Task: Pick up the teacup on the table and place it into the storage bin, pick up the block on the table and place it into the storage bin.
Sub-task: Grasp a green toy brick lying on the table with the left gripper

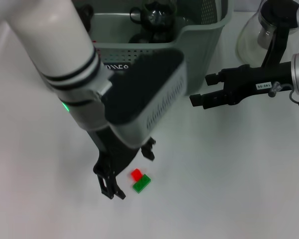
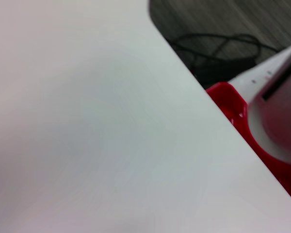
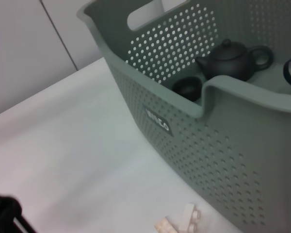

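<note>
A small block, a red piece (image 1: 136,174) joined to a green piece (image 1: 142,183), lies on the white table near the front. My left gripper (image 1: 131,172) hangs low over it, open, with one finger on each side of the block. The left wrist view shows bare table and its edge. The grey-green storage bin (image 1: 204,27) stands at the back; the right wrist view (image 3: 208,145) shows a small dark teacup (image 3: 186,88) and a dark teapot (image 3: 233,60) inside it. My right gripper (image 1: 202,92) hovers open and empty to the right of the bin.
A glass coffee pot (image 1: 259,32) stands at the back right, behind my right arm. Cream-coloured bricks (image 3: 182,221) lie on the table against the bin's wall. The table edge, with a red base (image 2: 233,104) and floor cables beyond it, shows in the left wrist view.
</note>
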Robot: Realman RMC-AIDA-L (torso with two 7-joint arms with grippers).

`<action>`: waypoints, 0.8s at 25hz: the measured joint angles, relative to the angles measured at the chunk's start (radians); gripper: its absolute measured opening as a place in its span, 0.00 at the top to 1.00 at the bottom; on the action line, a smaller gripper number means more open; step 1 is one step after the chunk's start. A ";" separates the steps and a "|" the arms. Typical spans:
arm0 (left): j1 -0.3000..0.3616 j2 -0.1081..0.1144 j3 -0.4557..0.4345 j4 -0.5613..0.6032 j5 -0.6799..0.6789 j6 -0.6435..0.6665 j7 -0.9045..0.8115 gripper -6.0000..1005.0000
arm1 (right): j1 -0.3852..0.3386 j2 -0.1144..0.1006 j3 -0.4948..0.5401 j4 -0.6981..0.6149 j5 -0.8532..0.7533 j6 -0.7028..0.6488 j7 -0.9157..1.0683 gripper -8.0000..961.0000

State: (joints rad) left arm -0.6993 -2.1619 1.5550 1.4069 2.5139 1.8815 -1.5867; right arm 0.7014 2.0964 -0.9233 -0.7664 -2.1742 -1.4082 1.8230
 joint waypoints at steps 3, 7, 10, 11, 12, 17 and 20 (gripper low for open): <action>-0.001 -0.003 0.056 -0.015 0.001 -0.032 0.047 0.05 | 0.001 0.001 0.000 0.005 0.004 0.010 0.008 0.02; 0.003 -0.009 0.124 -0.037 0.000 -0.100 0.086 0.06 | 0.002 0.001 0.000 0.011 0.011 0.015 0.008 0.02; 0.004 -0.010 0.187 -0.060 0.008 -0.162 0.090 0.08 | 0.002 0.001 -0.002 0.012 0.013 0.019 0.003 0.02; 0.002 -0.011 0.208 -0.066 0.013 -0.172 0.086 0.09 | 0.002 0.001 -0.003 0.012 0.013 0.022 0.002 0.02; 0.001 -0.011 0.223 -0.070 0.017 -0.179 0.080 0.09 | 0.001 0.001 -0.005 0.012 0.013 0.024 0.002 0.02; -0.007 -0.012 0.276 -0.091 0.025 -0.229 0.018 0.09 | -0.005 0.000 -0.004 0.012 0.014 0.040 -0.008 0.02; -0.016 -0.013 0.295 -0.114 0.028 -0.261 -0.017 0.09 | -0.006 0.000 -0.005 0.012 0.015 0.043 -0.014 0.02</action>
State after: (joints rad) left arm -0.7155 -2.1748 1.8501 1.2934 2.5421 1.6210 -1.6039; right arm 0.6951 2.0969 -0.9280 -0.7546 -2.1595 -1.3650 1.8088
